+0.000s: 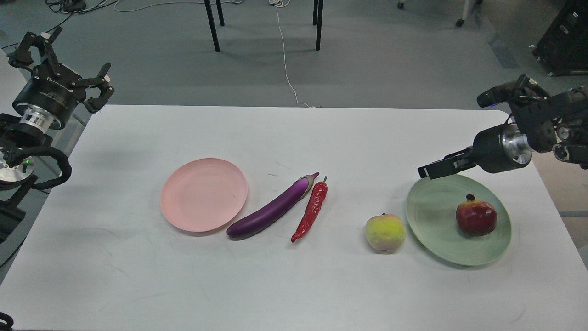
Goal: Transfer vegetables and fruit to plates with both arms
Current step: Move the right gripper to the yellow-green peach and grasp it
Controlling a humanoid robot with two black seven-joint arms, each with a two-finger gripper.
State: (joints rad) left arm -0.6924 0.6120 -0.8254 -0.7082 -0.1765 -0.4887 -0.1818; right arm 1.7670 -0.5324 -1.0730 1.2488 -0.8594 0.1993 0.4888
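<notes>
A white desk (294,285) with faint scuff marks fills most of the view, standing on a grey-green floor (390,55) where black table legs (212,25) and a thin white cord (285,55) show at the far side. On the left half of the desk lies a pale pink plate (193,202), bare. Just right of it, touching its near right rim, the purple eggplant (273,210) lies on a slant with its cap pointing far-right, and the red chili pepper (312,212) lies close beside it, stem toward the far side. Further right the yellow-green peach (385,232) sits on the desk just left of the pale green plate (436,239), which holds the dark red pomegranate (476,217). The left gripper (64,55) hangs beyond the far left corner of the desk, its fingers spread apart and holding nothing. The right gripper (429,171) hovers over the far rim of the green plate; whether its fingers are apart cannot be told.
</notes>
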